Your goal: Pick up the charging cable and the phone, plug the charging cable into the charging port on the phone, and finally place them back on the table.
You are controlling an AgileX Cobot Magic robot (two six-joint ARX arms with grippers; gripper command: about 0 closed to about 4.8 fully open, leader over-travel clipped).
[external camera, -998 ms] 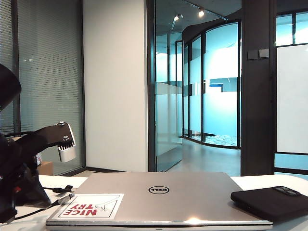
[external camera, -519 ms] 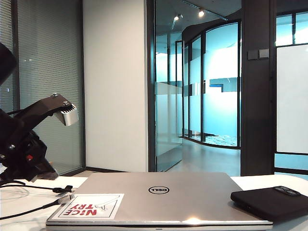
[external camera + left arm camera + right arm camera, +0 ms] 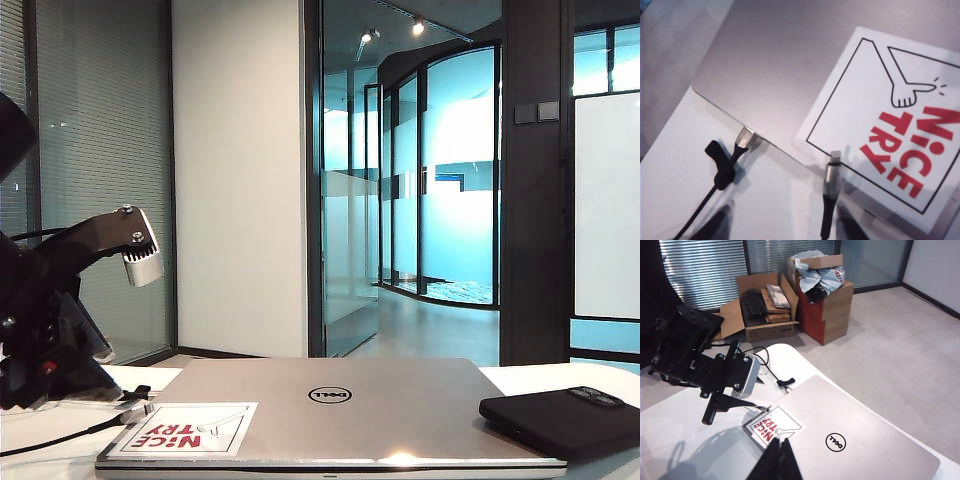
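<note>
- A silver laptop is lying shut, lid up.
- A red-and-white sticker is sitting on the lid's corner.
- Open cardboard boxes are standing on the grey floor by the blinds.
- A glass partition is reflecting blue light.

The left tool is seen above the table, left of the laptop; boxes are stacked at the top.
</note>
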